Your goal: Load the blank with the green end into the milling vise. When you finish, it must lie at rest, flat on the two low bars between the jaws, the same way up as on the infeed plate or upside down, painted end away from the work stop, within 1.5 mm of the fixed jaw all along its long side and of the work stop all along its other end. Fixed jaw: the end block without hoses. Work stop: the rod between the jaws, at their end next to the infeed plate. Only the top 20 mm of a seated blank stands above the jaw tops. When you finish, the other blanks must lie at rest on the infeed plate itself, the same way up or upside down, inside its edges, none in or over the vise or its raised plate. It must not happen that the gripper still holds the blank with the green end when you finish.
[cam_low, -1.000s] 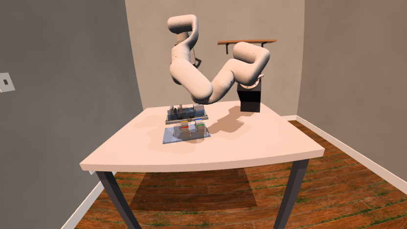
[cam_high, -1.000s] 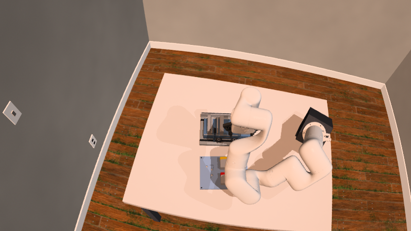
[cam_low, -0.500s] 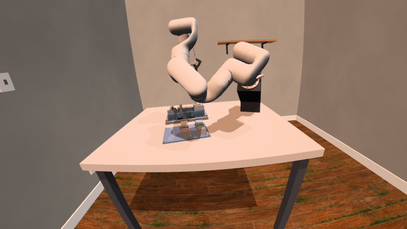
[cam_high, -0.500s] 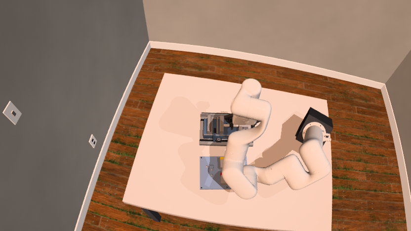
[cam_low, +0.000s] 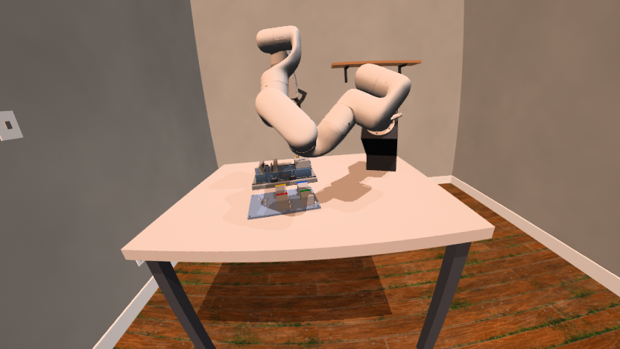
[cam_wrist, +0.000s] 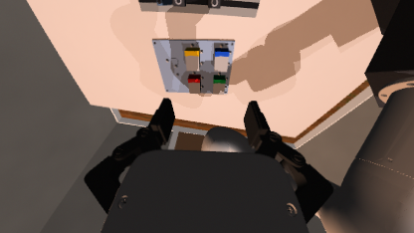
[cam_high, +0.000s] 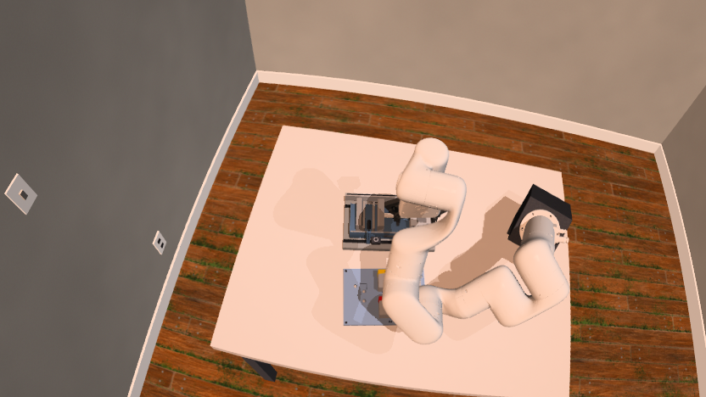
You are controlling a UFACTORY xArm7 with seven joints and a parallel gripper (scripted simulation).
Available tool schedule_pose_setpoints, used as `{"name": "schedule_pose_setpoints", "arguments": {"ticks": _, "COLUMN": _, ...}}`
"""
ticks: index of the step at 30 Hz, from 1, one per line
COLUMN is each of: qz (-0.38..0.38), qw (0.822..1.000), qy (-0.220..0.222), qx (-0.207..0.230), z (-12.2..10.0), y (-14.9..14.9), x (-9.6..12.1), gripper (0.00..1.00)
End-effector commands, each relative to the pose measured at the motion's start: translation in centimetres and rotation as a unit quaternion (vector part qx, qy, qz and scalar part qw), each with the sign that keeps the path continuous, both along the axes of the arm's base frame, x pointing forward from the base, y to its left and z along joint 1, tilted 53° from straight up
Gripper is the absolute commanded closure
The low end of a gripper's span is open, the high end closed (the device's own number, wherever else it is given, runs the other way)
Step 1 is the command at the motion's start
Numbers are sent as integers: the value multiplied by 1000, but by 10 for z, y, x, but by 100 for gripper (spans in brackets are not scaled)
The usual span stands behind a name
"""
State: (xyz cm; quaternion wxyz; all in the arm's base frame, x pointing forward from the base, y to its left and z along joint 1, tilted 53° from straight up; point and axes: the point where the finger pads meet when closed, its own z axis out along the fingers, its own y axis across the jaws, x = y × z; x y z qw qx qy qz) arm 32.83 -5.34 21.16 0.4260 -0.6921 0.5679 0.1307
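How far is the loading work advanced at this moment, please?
Nothing looks done: the green blank stands on the plate with the other three. Nothing is in hand; the fingers are open, away from the blanks. Picking, carrying and seating it in the vise are left.

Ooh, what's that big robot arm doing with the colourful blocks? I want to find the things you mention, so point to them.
Nothing is held yet: the big white robot arm [cam_high: 409,256] [cam_low: 286,117] has its black jaws wide open, up above the table. Four blocky blanks with yellow, blue, red and green ends sit on the blue-grey metal plate [cam_high: 351,315] [cam_low: 255,212] [cam_wrist: 161,55]. The green-ended one still has to go into the milling vise [cam_high: 350,245] [cam_low: 284,174].
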Motion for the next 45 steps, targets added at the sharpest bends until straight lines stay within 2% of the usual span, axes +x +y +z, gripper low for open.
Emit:
{"name": "schedule_pose_setpoints", "arguments": {"ticks": 1, "qz": -1, "qw": 1000, "qy": -1, "qx": 0, "z": 1, "y": 0, "x": 0, "gripper": 0}}
{"name": "schedule_pose_setpoints", "arguments": {"ticks": 45, "qz": -1, "qw": 1000, "qy": -1, "qx": 0, "z": 6, "y": 5, "x": -2, "gripper": 0}}
